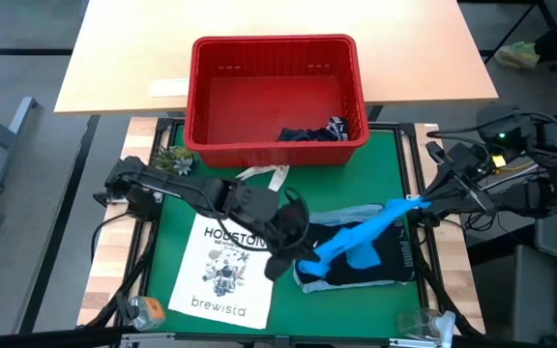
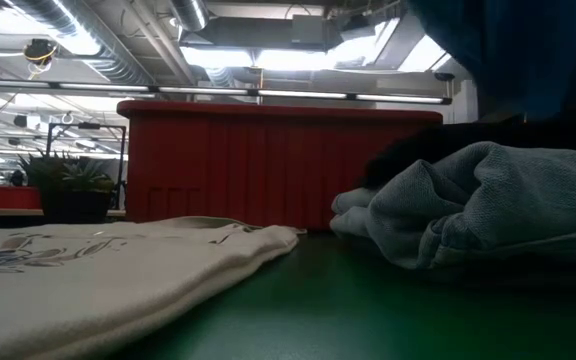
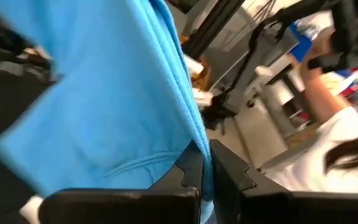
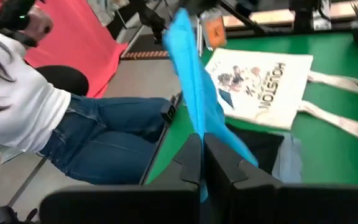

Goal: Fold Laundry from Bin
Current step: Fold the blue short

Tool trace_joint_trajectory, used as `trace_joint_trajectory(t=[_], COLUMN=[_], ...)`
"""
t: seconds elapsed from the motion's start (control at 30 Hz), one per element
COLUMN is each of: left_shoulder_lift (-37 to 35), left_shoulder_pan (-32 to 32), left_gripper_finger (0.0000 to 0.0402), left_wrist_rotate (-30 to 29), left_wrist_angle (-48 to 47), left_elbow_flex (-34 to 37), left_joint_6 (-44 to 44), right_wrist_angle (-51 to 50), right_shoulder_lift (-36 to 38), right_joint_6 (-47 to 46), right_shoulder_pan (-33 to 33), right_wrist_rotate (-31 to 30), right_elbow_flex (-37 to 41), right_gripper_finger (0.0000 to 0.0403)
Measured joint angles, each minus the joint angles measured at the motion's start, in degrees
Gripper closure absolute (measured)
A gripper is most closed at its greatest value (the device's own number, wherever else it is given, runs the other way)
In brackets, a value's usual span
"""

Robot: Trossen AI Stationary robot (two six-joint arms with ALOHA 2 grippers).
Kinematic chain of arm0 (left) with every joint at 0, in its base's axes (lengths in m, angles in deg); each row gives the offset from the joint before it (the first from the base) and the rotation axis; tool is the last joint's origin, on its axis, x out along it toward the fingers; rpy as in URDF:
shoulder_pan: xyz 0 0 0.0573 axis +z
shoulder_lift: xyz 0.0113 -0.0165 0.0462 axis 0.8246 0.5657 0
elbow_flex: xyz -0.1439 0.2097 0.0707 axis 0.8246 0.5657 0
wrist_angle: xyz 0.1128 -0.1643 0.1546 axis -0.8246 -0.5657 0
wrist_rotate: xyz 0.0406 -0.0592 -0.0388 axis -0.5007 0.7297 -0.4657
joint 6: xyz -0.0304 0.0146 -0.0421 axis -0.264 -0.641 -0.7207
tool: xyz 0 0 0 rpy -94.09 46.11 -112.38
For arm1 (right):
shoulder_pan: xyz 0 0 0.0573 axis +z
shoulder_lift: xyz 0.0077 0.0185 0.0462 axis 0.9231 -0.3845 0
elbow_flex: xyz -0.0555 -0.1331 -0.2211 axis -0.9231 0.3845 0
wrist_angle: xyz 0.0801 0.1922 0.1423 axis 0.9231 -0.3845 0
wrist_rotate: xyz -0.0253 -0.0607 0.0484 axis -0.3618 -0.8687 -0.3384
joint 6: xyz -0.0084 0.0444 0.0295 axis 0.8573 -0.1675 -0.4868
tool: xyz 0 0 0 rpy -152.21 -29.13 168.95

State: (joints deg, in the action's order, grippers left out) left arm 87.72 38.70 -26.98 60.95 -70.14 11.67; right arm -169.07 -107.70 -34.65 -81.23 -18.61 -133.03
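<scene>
A bright blue garment (image 1: 361, 237) spans slantwise above the green mat (image 1: 259, 198), between my left gripper (image 1: 303, 263) at its near-left end and my right gripper (image 1: 420, 203) at its far-right end. Both are shut on it. Under it, a dark garment (image 1: 375, 271) and a light blue denim one (image 1: 341, 215) lie in a pile on the mat. The low view shows the denim (image 2: 488, 210) bunched up. The red bin (image 1: 277, 97) stands at the mat's far edge, with a dark navy garment (image 1: 312, 133) on its floor. My left gripper pinches the blue garment's near-left end (image 3: 205, 163) between its two fingers; the cloth runs on past the fingertips (image 3: 188, 177). That end is off the mat. One layer or several, I cannot tell. My right gripper pinches the garment's far-right end (image 4: 199, 127) between its two fingers, coming from the table's right side. From there the cloth (image 4: 188, 56) runs away as a narrow, gathered band toward the left gripper, lifted above the pile.
The white printed tote bag (image 1: 225, 271) lies flat on the mat's near left, its straps (image 1: 264, 176) toward the bin. A small potted plant (image 1: 175, 159) stands left of the bin. A seated person (image 4: 23, 106) is beyond the table's near edge.
</scene>
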Motion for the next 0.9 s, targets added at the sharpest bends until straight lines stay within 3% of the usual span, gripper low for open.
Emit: trace_joint_trajectory(t=[0.4,0.9], left_shoulder_lift=[6.72,9.04], left_shoulder_pan=[-0.69,-2.44], left_gripper_finger=[0.0393,0.0393], left_wrist_rotate=[3.19,-4.27], left_wrist_angle=[11.69,14.49], left_elbow_flex=[0.02,0.03], left_joint_6=[-10.39,-10.92], right_wrist_angle=[-8.07,-10.13], right_shoulder_lift=[0.24,2.46], right_joint_6=[7.73,16.21], right_shoulder_pan=[0.0,-0.04], right_wrist_rotate=[0.75,-0.95], right_elbow_flex=[1.23,1.26], right_gripper_finger=[0.0395,0.0395])
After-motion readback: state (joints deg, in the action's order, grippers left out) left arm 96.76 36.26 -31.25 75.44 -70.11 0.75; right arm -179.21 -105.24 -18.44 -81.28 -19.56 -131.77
